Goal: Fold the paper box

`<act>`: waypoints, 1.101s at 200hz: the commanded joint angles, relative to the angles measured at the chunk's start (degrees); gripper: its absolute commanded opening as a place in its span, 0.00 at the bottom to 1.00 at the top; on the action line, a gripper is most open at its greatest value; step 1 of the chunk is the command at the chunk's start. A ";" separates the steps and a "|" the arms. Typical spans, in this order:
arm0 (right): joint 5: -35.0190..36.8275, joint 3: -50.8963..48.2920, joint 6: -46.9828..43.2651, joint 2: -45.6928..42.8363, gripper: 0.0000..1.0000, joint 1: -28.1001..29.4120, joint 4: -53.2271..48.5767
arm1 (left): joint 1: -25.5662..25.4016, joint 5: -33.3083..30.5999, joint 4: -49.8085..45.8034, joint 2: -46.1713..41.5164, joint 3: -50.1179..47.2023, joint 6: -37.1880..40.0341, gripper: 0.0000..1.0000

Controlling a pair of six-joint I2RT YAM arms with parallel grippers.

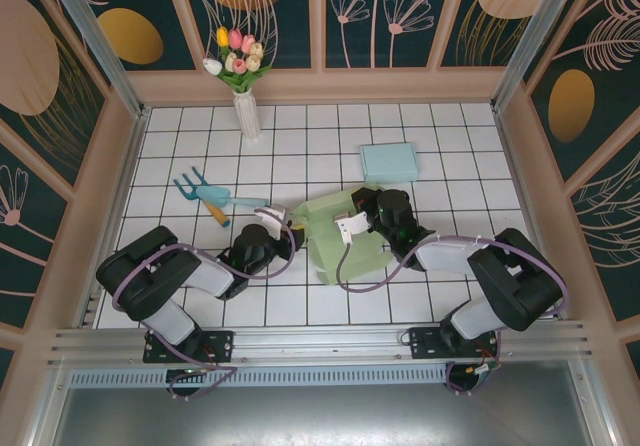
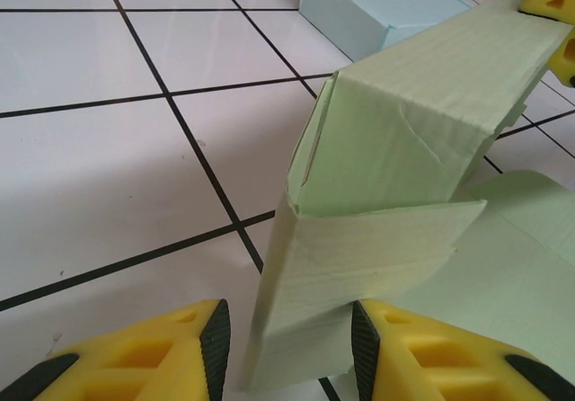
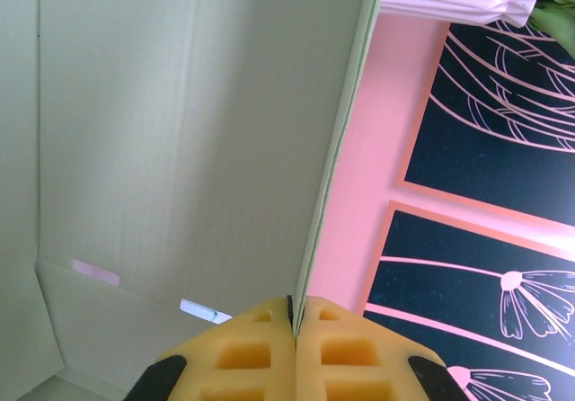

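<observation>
Pinching one green box (blue box: one).

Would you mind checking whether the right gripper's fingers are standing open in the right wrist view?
No, the right gripper is pinched shut, its yellow fingers meeting on the thin edge of the green paper box.

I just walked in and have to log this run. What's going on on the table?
Two arms are folding a green paper box in the middle of the table. The right gripper is shut on the edge of one raised panel. The left gripper is open, with its fingers on either side of a flap at the box's corner, not clearly pinching it. The box is only partly folded, with some walls up but nothing closed. A blue box lies beyond it, apart from both arms.
</observation>
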 commanded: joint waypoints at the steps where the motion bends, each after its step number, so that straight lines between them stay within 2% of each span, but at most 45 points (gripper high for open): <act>1: -0.78 0.34 -0.88 1.15 0.00 0.11 -3.46 | -0.06 -1.62 0.32 1.16 1.78 -1.33 0.43; 110: 0.45 1.13 0.15 3.43 0.00 0.90 -1.91 | -2.10 5.33 7.01 1.73 0.68 -8.50 0.37; 186: 0.72 1.08 0.53 3.01 0.00 2.04 -2.57 | -2.30 -0.25 3.39 8.80 6.67 -9.38 0.38; 220: 0.66 0.95 0.53 3.09 0.00 2.03 -2.74 | -2.29 -6.40 1.12 10.14 8.73 -10.64 0.44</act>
